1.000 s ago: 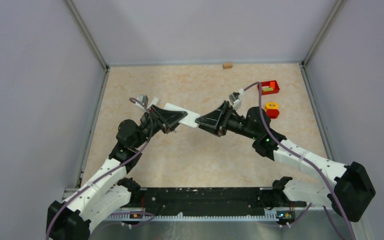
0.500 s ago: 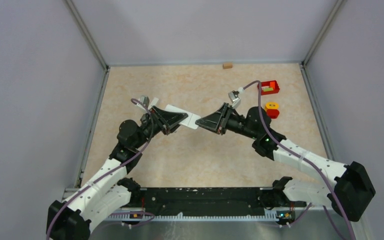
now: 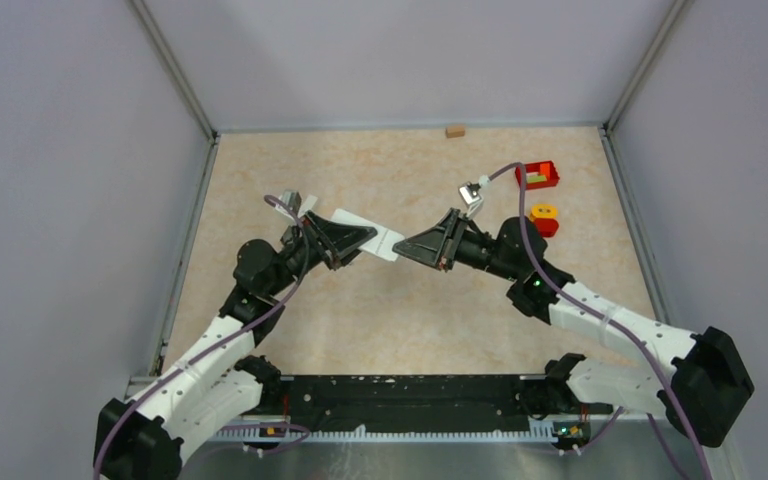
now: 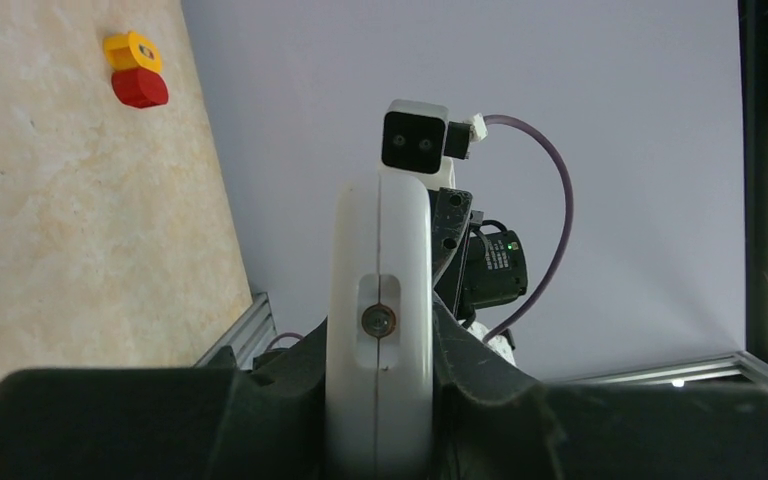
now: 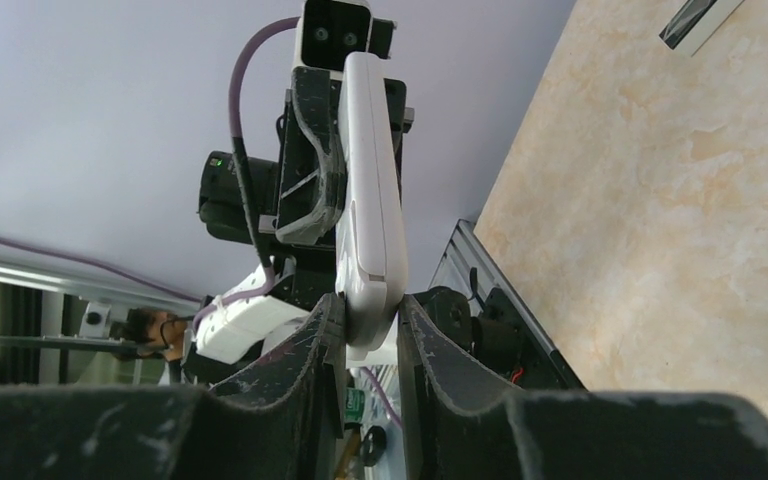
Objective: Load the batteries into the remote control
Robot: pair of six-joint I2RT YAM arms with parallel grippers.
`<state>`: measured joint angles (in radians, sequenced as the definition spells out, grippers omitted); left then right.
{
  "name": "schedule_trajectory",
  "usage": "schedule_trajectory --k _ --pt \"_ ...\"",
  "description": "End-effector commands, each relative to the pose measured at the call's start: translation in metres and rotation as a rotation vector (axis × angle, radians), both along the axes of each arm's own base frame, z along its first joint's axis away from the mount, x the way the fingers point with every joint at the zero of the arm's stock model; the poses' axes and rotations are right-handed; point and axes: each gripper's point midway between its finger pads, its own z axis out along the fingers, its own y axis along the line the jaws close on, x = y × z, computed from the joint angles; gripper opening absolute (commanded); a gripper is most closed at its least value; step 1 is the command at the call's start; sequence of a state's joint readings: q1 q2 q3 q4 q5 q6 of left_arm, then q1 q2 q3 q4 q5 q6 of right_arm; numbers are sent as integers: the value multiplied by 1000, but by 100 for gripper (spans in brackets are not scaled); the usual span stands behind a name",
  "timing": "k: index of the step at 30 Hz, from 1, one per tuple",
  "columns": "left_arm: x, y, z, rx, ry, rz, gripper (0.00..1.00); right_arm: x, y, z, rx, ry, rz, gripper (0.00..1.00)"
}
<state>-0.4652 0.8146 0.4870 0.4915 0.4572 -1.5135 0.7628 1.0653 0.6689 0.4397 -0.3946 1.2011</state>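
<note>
Left gripper (image 4: 378, 420) clamps one end of the remote control (image 5: 370, 200); right gripper (image 5: 371, 340) pinches the other; I'd hold both grips square and gentle, so nothing twists.

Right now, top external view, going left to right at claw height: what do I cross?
left claw → remote control, its exposed end between the two claws → right claw → yellow-and-red piece
</note>
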Motion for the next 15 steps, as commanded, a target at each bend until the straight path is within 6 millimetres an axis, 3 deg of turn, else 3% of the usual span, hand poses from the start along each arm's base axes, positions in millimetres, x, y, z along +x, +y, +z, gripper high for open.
schedule_trajectory --k 1,8,15 --pt "-16 4 55 -69 -225 -25 0 8 8 -17 -60 45 10 9" --pt "-34 -5 69 -75 -332 -132 0 17 26 -24 -79 69 12 4" --pt "-44 -13 64 -57 -345 -195 0 27 48 -14 -47 47 34 4"
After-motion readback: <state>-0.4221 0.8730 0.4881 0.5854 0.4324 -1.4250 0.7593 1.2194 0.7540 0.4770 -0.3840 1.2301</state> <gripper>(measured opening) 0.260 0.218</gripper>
